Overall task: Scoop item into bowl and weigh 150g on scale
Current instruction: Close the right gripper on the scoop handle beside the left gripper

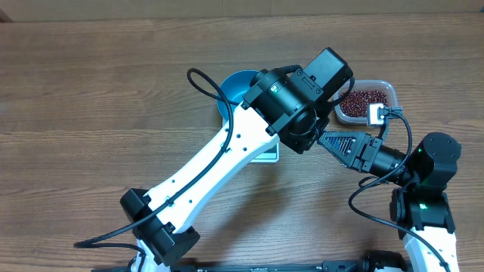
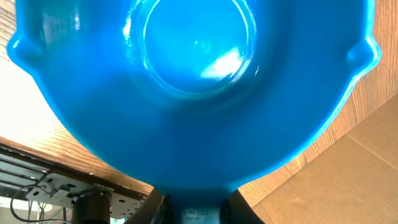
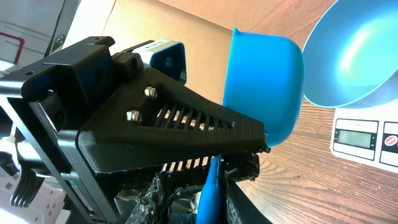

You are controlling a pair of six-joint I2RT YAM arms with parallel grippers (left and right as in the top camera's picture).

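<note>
Bottom centre, a flat blue strip [image 3: 210,186] lies inside the right gripper [image 3: 208,202]; whether it is clamped, I cannot tell. Beyond, the left gripper [image 2: 199,213] pinches a smooth plastic scoop [image 3: 264,87]. Upper right, the glossy round bowl [image 3: 354,56] sits on the flat white scale [image 3: 364,134]. Beans [image 1: 364,98] fill the clear tub [image 1: 387,86].

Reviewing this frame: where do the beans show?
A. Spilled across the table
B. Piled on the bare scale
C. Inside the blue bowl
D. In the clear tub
D: the overhead view shows the beans piled in the clear tub, and the left wrist view shows the scoop with nothing inside.
</note>
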